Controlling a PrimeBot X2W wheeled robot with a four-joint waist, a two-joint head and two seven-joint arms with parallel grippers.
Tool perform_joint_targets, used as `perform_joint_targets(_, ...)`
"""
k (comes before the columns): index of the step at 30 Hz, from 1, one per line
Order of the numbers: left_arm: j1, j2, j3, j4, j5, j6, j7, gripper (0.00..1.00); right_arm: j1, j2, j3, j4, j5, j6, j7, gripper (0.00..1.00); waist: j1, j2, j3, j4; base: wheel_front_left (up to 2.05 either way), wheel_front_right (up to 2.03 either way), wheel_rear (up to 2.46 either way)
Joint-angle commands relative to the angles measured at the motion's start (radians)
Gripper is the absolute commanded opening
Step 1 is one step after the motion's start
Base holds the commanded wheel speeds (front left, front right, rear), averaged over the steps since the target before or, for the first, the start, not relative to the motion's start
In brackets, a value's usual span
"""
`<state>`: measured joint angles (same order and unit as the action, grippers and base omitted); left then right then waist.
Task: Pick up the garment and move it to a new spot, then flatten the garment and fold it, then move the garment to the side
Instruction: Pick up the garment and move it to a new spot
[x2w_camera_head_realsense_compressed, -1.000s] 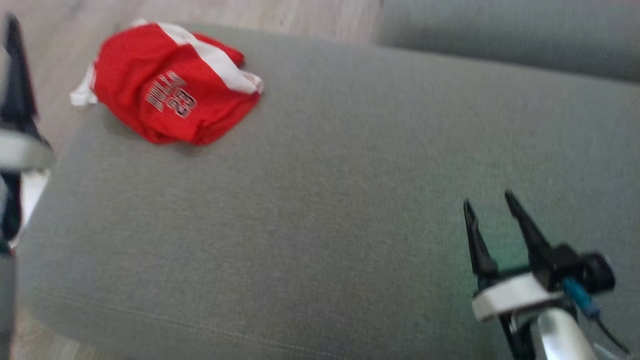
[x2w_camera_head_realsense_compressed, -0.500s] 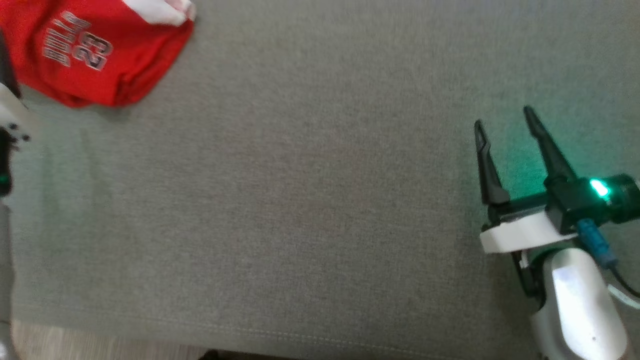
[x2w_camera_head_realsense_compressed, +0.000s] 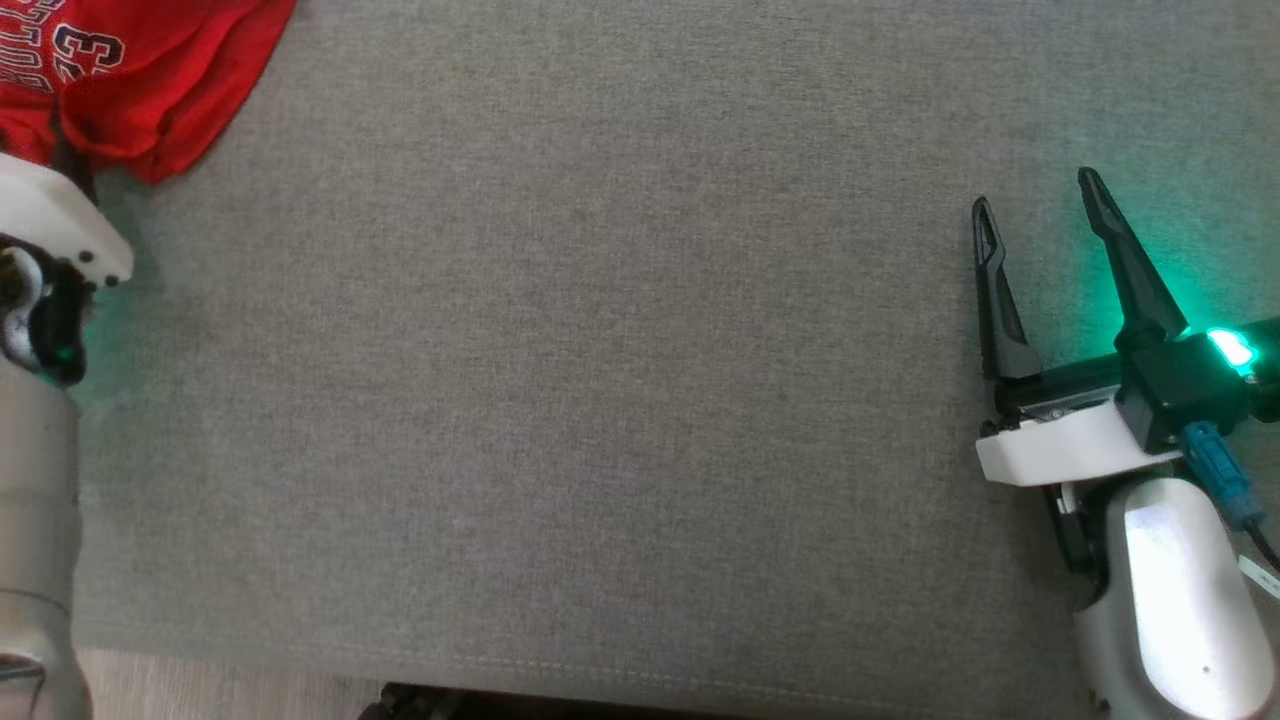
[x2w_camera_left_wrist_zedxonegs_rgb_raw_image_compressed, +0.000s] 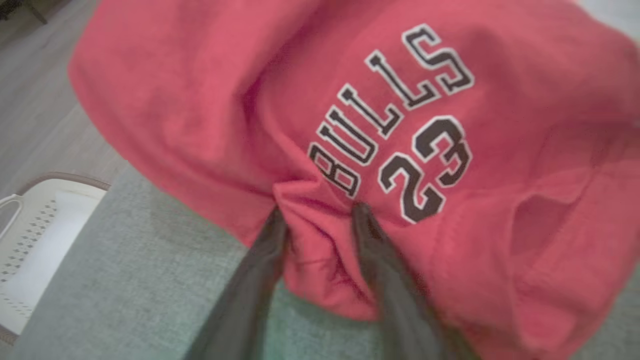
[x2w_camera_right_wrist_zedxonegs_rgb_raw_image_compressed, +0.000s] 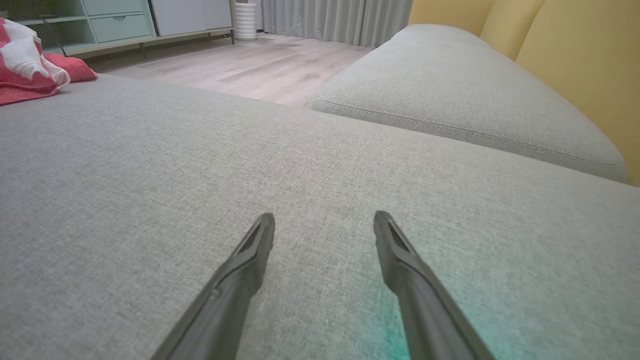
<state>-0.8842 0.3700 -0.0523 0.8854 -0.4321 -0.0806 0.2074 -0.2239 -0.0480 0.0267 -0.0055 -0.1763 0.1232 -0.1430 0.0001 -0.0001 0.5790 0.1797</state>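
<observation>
The head camera has swung since a second ago, so the whole picture has shifted and the red garment (x2w_camera_head_realsense_compressed: 150, 90) now sits in the upper left corner of the head view, while the left arm has come up to it. Nearest, at the lower right of that view, the right gripper (x2w_camera_head_realsense_compressed: 1037, 190) hovers low over the bare grey sofa cushion (x2w_camera_head_realsense_compressed: 600, 400) with its two fingers spread wide and nothing between them; it looks parked there, out of the way, until flattening needs a second hand. At the left edge the left arm reaches up the frame to the garment's near hem. In the left wrist view the left gripper (x2w_camera_left_wrist_zedxonegs_rgb_raw_image_compressed: 317, 210) has its fingers astride a puckered ridge of red cloth just under the printed lettering, fingertips dug into the fabric; they show apart, and whether they already pinch the ridge cannot be told. A gathered fold is probably chosen because it gives the fingers something thick to bite. The garment lies crumpled near the cushion's corner, with a white basket (x2w_camera_left_wrist_zedxonegs_rgb_raw_image_compressed: 40, 240) beyond the edge at the lower left. Farthest off, the right wrist view shows a second cushion (x2w_camera_right_wrist_zedxonegs_rgb_raw_image_compressed: 450, 85), a wooden floor (x2w_camera_right_wrist_zedxonegs_rgb_raw_image_compressed: 250, 65) and a pale cabinet (x2w_camera_right_wrist_zedxonegs_rgb_raw_image_compressed: 115, 20).
</observation>
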Motion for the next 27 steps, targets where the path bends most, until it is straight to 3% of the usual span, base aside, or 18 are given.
perform_joint_targets(1, -0.019, 0.048, 0.02, 0.001, -0.01, -0.009, -0.02, 0.2, -0.001, -0.002, 0.018, -0.018, -0.004, 0.008, 0.001, 1.0, -0.0001, 0.0001, -0.008, -0.003, 0.0, 0.0, 0.0)
perform_joint_targets(2, -0.019, 0.048, 0.02, 0.001, -0.01, -0.009, -0.02, 0.2, -0.001, -0.002, 0.018, -0.018, -0.004, 0.008, 0.001, 1.0, -0.0001, 0.0001, -0.008, -0.003, 0.0, 0.0, 0.0)
perform_joint_targets(3, -0.024, 0.049, 0.016, 0.009, -0.01, -0.013, -0.027, 0.0, 0.0, -0.002, 0.016, -0.015, -0.003, 0.008, 0.0, 1.0, -0.0001, 0.0001, -0.013, -0.004, 0.0, 0.0, 0.0)
perform_joint_targets(14, -0.051, 0.106, -0.061, 0.011, 0.019, -0.043, -0.066, 0.0, 0.02, -0.002, 0.023, 0.065, 0.056, 0.008, -0.044, 1.0, -0.0001, 0.0001, -0.155, -0.006, 0.0, 0.0, 0.0)
perform_joint_targets(27, -0.071, 0.167, -0.213, -0.194, 0.011, -0.05, 0.009, 0.0, 0.102, -0.002, 0.021, 0.221, 0.164, 0.008, -0.102, 1.0, -0.0001, 0.0001, -0.47, -0.071, 0.0, 0.0, 0.0)
